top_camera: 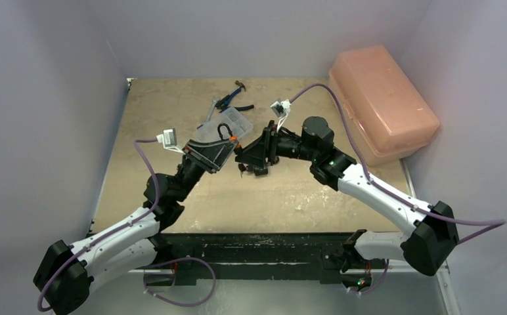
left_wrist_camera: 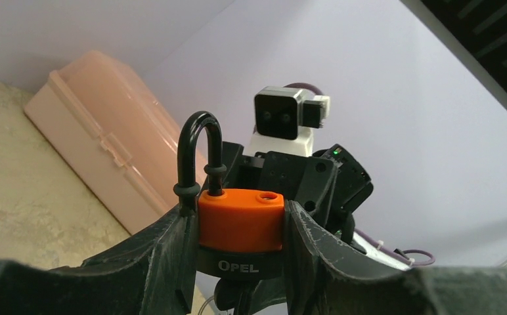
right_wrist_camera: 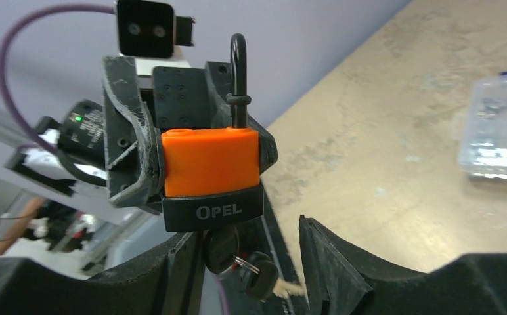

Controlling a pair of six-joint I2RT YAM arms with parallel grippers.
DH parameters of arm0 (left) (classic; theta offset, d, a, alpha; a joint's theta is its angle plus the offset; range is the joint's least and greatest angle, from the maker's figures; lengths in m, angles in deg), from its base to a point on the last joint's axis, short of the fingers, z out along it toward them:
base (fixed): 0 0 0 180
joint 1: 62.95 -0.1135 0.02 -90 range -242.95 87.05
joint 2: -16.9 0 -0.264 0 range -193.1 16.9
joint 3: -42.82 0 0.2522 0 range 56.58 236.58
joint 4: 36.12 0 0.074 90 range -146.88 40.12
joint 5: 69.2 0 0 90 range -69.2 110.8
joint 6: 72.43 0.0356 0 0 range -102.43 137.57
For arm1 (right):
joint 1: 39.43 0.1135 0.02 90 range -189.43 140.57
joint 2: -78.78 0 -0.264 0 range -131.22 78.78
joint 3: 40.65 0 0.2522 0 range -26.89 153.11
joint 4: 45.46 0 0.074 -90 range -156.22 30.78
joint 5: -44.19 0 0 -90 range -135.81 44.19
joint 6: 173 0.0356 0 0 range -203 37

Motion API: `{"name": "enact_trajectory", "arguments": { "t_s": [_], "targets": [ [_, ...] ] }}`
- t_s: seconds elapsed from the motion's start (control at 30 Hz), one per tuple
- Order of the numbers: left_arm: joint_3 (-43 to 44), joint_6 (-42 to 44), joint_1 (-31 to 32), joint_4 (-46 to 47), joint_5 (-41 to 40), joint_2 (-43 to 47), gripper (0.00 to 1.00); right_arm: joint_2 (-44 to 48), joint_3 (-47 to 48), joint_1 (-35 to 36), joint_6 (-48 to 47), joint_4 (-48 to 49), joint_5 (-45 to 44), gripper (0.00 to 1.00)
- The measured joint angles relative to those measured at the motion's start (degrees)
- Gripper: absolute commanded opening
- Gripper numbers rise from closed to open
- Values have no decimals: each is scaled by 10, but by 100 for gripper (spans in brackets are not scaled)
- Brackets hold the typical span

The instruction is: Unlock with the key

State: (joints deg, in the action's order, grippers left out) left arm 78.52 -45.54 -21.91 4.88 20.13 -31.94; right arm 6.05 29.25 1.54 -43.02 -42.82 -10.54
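An orange padlock (left_wrist_camera: pixel 238 226) with a black "OPEL" base is held in the air above the table, with my left gripper (left_wrist_camera: pixel 240 211) shut on its sides. Its black shackle (left_wrist_camera: pixel 198 151) is turned aside, and one hole in the orange top stands empty. In the right wrist view the padlock (right_wrist_camera: pixel 210 164) faces me. A black-headed key (right_wrist_camera: pixel 221 249) sits in its underside, and a second key (right_wrist_camera: pixel 262 275) hangs from the ring. My right gripper (right_wrist_camera: pixel 244 236) is open, one finger on each side of the key, not touching it. From above, both grippers (top_camera: pixel 238 154) meet at mid-table.
A large pink plastic box (top_camera: pixel 382 108) stands at the back right. A clear organiser case (top_camera: pixel 228 125) and blue-handled pliers (top_camera: pixel 234 98) lie on the tan table (top_camera: pixel 290 197) behind the grippers. Grey walls close in the left, back and right sides.
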Motion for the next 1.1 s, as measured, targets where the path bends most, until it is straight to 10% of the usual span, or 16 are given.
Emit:
{"name": "enact_trajectory", "arguments": {
  "t_s": [0.53, 1.1],
  "targets": [
    [31, -32, 23, -108, -6, -62, 0, 83, -44, 8, -187, -142, -154, 93],
    [30, -78, 26, -113, -39, -87, 0, 82, -54, 102, -221, -101, -327, 87]
  ]
}}
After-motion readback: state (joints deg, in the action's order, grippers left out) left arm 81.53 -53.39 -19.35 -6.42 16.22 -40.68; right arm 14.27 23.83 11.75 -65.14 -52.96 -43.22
